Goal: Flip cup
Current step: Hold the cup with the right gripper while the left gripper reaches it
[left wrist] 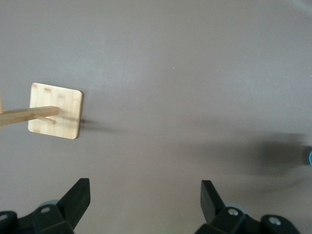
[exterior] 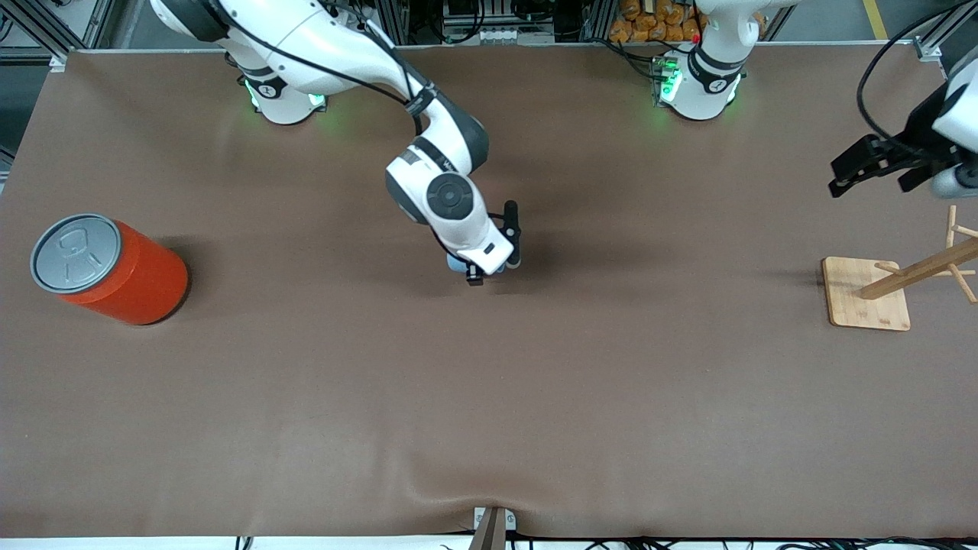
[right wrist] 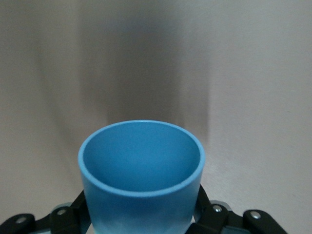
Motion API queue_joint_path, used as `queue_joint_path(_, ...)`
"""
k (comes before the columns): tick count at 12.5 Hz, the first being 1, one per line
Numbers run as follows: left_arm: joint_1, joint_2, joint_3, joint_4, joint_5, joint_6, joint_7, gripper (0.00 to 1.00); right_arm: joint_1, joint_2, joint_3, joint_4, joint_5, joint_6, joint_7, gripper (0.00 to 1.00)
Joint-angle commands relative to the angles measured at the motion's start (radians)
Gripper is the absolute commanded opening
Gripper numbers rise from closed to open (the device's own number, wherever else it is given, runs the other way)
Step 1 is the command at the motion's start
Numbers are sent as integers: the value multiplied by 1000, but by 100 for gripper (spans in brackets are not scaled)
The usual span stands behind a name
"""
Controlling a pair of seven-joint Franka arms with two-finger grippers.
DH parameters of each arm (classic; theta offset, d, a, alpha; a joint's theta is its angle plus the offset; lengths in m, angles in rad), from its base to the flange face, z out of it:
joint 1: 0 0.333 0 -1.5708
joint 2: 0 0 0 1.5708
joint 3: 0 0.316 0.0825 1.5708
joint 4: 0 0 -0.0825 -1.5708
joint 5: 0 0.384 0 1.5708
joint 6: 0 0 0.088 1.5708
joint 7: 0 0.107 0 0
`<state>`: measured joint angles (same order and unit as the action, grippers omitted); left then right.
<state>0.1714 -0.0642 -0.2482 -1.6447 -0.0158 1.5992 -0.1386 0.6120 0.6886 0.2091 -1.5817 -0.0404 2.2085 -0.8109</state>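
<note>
Table [exterior: 489, 397]: brown, spanning the front view.
Orange can [exterior: 122, 271]: at nine o'clock, toward the right arm's end, grey pull-tab lid up.
Wooden rack [exterior: 867, 294]: at three o'clock, toward the left arm's end.
Right gripper [exterior: 489, 269]: over the table's centre, fingers clamped on the cup's walls.
Left gripper [exterior: 867, 169]: at two o'clock, over the table above the rack, moving, fingers spread wide, holding nothing.
Cup [right wrist: 141, 170]: light blue, held in the right gripper, mouth facing the wrist camera.

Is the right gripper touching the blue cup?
Touching. The right wrist view shows the right gripper closed on the cup, a finger against each side.
</note>
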Motion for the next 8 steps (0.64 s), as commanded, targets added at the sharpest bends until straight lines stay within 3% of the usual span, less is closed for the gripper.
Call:
queue_joint_path(1,-9,47,-35,-15,-1,19,-7,100,23,48,-14,48,-71,2,65,21)
queue_joint_path(3,-12,131,-63,-15,-47,65,-7,100,23,92,-14,86,-101,3,70,29)
queue_joint_path(4,-12,176,-84,-15,-56,100,-9,100,25,112,-14,110,-128,3,72,45)
queue_joint_path(5,-13,235,-109,-14,-76,135,-13,100,23,121,-11,126,-145,5,73,99)
queue_joint_path(8,-26,389,-128,-18,-216,235,-18,100,15,102,-7,149,-130,-6,78,100)
